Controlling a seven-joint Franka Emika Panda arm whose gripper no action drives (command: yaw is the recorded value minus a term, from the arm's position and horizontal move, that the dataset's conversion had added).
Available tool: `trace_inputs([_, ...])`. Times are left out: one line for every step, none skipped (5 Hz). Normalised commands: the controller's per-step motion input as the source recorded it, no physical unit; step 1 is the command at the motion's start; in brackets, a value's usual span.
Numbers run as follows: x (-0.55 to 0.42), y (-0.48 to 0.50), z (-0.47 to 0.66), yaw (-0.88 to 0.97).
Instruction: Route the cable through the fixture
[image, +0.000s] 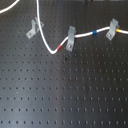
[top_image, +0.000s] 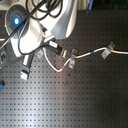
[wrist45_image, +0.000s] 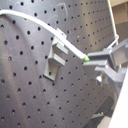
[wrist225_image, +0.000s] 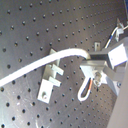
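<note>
Black and dotted with a regular grid of small holes, the desk (image: 60, 95) fills both exterior views, and most of it lies bare below the row of fittings. Along the upper part of the first exterior view stand three small grey metal clips: one at the first exterior view's left (image: 33, 30), one in the middle (image: 70, 38) and one at the first exterior view's right (image: 113, 29).

The cable (image: 44, 37), thin and white, comes down from the top edge of the first exterior view, passes just beside the left clip, dips into a loop and climbs to the middle clip, where a red band (image: 60, 46) shows. From there it runs on past a blue band (image: 94, 33) to the right clip, where a yellow band (image: 118, 30) sits, and leaves at the edge.

In the second exterior view the white arm (top_image: 47, 22), with black hoses draped over it, hangs over the desk's upper left corner. In both wrist views the hand (wrist45_image: 96, 61) is clenched on the cable, its dark fingers (wrist225_image: 100, 56) pinching the cord just beside a grey clip (wrist225_image: 51, 75). A green band (wrist45_image: 86, 58) shows on the cable right at the grip in the first wrist view.
</note>
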Motion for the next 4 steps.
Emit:
trace_inputs([-0.14,0.059,0.26,0.0])
trace_inputs([-0.347,0.23,0.32,-0.15])
trace_inputs([-0.242,0.204,0.23,-0.13])
trace_inputs([-0.103,0.167,0.35,-0.21])
